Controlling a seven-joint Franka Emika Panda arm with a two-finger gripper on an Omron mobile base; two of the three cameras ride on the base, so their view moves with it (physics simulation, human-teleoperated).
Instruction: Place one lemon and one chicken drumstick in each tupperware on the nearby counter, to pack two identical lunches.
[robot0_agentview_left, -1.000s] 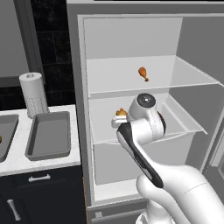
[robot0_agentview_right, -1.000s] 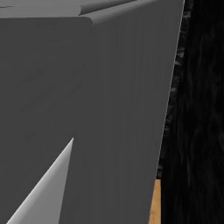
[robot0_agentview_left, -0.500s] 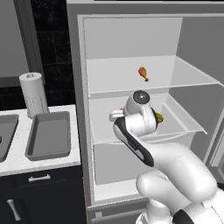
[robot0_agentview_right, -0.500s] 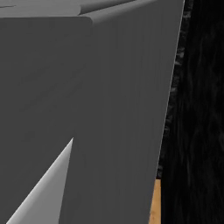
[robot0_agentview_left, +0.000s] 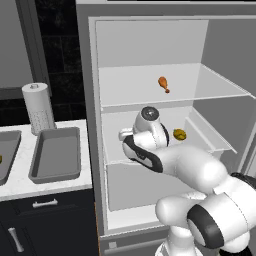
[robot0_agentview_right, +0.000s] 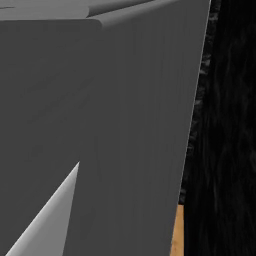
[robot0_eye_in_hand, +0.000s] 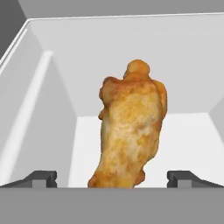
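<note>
From the left base view, we see the arm reaching into the open fridge (robot0_agentview_left: 150, 50) at its middle shelf (robot0_agentview_left: 200, 145). Half a second ago the wrist sat further right, hiding the lemon (robot0_agentview_left: 179, 134); it has since swung left, and the lemon now shows on the shelf to its right. A second chicken drumstick (robot0_agentview_left: 163, 84) lies on the upper shelf. On the counter (robot0_agentview_left: 15, 185) to the left, one tupperware (robot0_agentview_left: 56, 155) stands empty beside a paper towel roll (robot0_agentview_left: 37, 107); a second tupperware (robot0_agentview_left: 9, 155) at the frame edge holds a small yellow item that we cannot identify.

From the right base view, we see a flat grey panel (robot0_agentview_right: 100, 125) at close range.

From the hand view, the gripper (robot0_eye_in_hand: 112, 178) stands fully open, its two fingertips (robot0_eye_in_hand: 43, 178) well apart on either side of a drumstick (robot0_eye_in_hand: 130, 131) on the white shelf. Nothing is gripped yet.

We judge that the leftward shift has aligned the jaws with this drumstick, so the next step is to advance and close on it. The empty tupperware has yet to receive both items.
</note>
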